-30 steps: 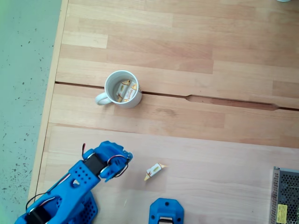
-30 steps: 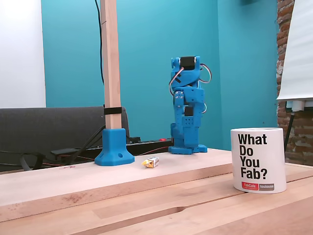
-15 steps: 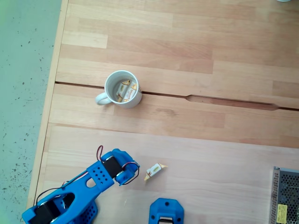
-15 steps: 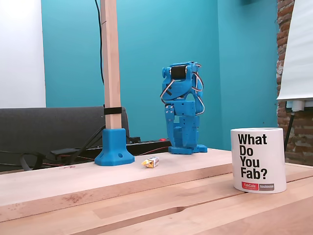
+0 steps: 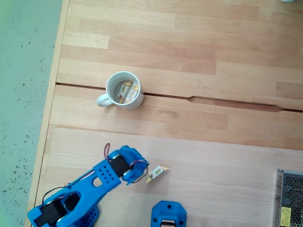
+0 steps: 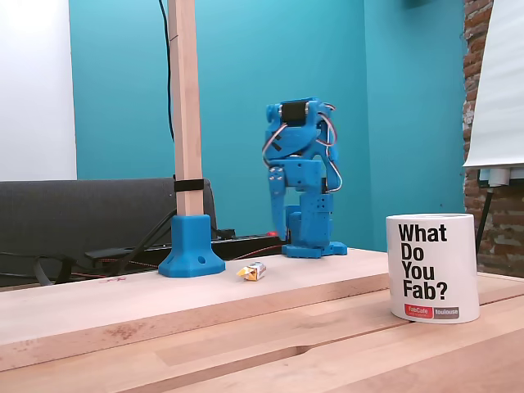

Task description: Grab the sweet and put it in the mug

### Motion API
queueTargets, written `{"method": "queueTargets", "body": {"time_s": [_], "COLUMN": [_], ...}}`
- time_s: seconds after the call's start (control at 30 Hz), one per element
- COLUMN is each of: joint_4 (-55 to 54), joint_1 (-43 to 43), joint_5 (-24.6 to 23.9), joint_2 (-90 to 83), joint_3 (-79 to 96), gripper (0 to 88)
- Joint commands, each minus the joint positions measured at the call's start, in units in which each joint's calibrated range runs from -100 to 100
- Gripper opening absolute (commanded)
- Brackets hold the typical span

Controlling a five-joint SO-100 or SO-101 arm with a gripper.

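While poised just left of the sweet (image 5: 156,173), gripper (image 5: 140,171) span unclear, mug (image 5: 124,90) far beyond, sweets inside.

Bright, even daylight; soft faint shadows; perhaps slight softness overall.

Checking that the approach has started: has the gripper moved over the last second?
Yes. In the top-down fixed view the gripper has swung rightward toward the sweet, which lies in the same place on the table.
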Motion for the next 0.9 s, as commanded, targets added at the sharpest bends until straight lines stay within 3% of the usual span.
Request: {"method": "queueTargets", "body": {"time_s": [0.0, 0.6, 0.87], "joint_4": [-0.24, -0.56, -9.51], "joint_1": [3.08, 12.95, 13.32], "joint_5": [0.1, 1.12, 3.66], "joint_2": [-0.98, -0.11, 3.24], "joint_3": [-4.01, -4.28, -4.37], "gripper": [11.6, 11.6, 11.7]}}
